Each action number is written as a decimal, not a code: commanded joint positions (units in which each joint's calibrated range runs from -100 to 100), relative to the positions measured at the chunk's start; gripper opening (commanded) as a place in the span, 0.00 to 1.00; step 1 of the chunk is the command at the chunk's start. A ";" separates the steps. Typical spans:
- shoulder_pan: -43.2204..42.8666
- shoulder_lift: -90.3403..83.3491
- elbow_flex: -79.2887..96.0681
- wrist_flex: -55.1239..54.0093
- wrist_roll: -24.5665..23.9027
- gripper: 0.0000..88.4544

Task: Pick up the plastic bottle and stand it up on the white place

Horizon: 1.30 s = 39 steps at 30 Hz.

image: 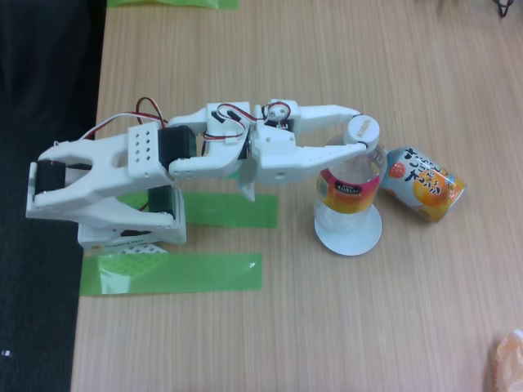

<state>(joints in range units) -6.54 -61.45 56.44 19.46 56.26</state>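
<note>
We see the plastic bottle (350,189) upright on the white place (350,235); the end effector (353,135) overlaps its neck, whether release remains is not discernible.

Fixed view: the small flat round white disc (359,238) was partly covered by the base of the clear plastic bottle with white cap (350,184). White two-finger gripper (359,131) overlapped bottle neck; contact btwn fingers and neck not discernible. Label text too blurred to read. Green tape strip (173,3) cut by top edge; orange item (508,359) cut by right edge, unidentifiable.
</note>
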 commanded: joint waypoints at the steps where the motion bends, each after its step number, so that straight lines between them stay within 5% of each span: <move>1: -0.43 0.09 0.46 -1.17 -0.08 0.07; 39: -0.43 0.17 0.19 -1.17 0.19 0.07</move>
<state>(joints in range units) -6.54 -61.45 57.89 19.46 56.26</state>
